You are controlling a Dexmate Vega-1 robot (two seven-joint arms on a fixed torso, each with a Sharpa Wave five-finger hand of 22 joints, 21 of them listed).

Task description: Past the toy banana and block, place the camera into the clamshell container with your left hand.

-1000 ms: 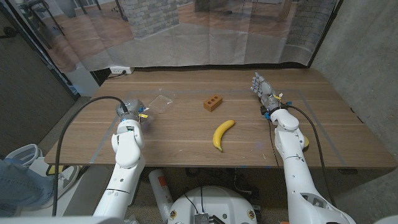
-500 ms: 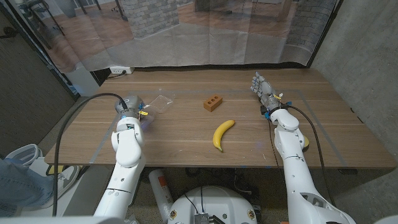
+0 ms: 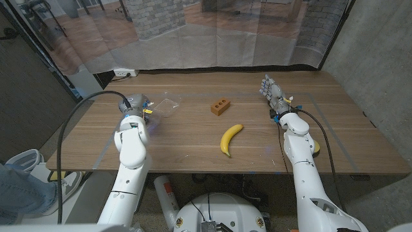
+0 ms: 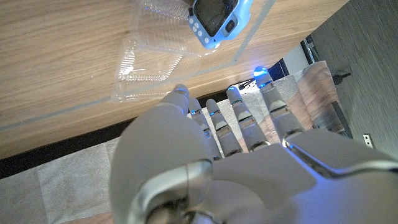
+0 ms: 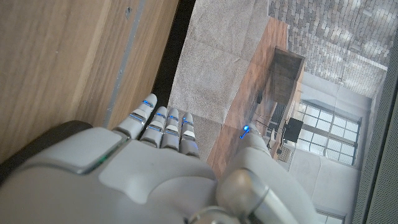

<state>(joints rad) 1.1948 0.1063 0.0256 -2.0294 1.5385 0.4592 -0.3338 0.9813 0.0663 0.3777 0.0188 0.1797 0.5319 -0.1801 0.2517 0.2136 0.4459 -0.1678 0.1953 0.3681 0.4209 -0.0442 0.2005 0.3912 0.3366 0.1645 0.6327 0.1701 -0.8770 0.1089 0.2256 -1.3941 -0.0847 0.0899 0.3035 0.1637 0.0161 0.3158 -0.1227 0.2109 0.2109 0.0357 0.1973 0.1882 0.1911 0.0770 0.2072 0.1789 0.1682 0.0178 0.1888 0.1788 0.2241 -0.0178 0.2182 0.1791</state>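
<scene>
the wooden table (image 3: 193,138) is taken as the landmark. nearest its front edge, a toy banana (image 3: 230,138) is seen lying flat, a little right of the middle. further in, a small brown block (image 3: 220,107) is found just behind the banana. the left hand (image 3: 134,108) is seen over the table's left part, close beside the clear clamshell container (image 3: 166,106), which lies open further back. in the left wrist view the fingers (image 4: 239,118) are shown straight and slightly apart, with nothing held between them. the camera (image 4: 214,17), a small blue toy with a dark screen, is seen in that view lying in the container, just past the fingertips and apart from them. the placing is therefore judged to be done or nearly done.

the camera is judged to be light, stiff and smooth plastic, so some slip is to be expected; if it must be reseated, it would best be taken across its short sides, away from the screen. the container is thin and springy and may skate or tip if nudged.

at the table's far right, the right hand (image 3: 272,92) is seen with fingers extended and close together, holding nothing.
</scene>
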